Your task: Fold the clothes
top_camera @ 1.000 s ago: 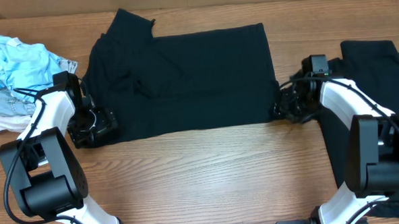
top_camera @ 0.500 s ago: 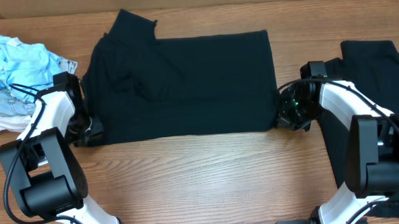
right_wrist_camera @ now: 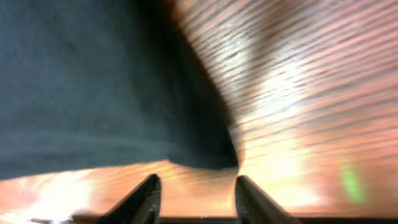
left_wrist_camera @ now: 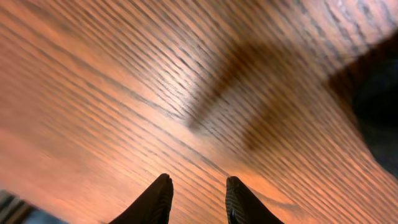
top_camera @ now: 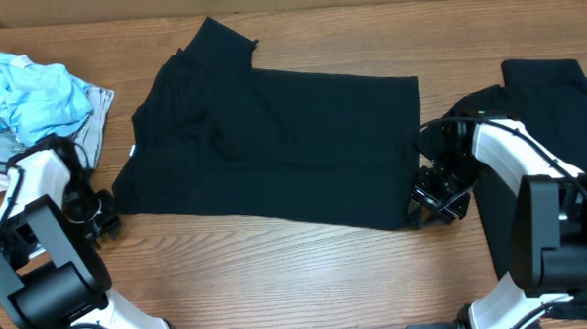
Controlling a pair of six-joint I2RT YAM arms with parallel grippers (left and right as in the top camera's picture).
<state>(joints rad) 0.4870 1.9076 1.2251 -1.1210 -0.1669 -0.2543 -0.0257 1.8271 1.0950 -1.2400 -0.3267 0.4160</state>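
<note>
overhead view: one black t-shirt (top_camera: 273,146) lies spread on the table (top_camera: 298,273), central and slightly skewed, with a sleeve projecting at its far left corner. i judge it partly folded: the body reads as a narrow rectangle, as if doubled once, but i cannot confirm the layers from above. remaining work, in my estimate: at least one more fold on this garment, then the second black t-shirt (top_camera: 568,93) at the right edge, which is not laid out.

left gripper (top_camera: 102,214): off the cloth, just beside its near left corner. the left wrist view shows its fingers (left_wrist_camera: 155,202) spread over bare wood with nothing between them. state: released.

right gripper (top_camera: 429,200): at the near right corner. the right wrist view shows its fingers (right_wrist_camera: 144,200) spread, with the hem corner just ahead of the gap, not inside it. state: released, holding nothing.

limits of view:
- the second black t-shirt is cut off by the frame and partly covered by the right arm.
- the light blue pile (top_camera: 32,97) at far left is crumpled and cropped; i cannot count its garments.
- both wrist views are blurred; fabric detail is unreadable.
- a small white spot on the shirt's left edge may be a label; too small to confirm.
</note>
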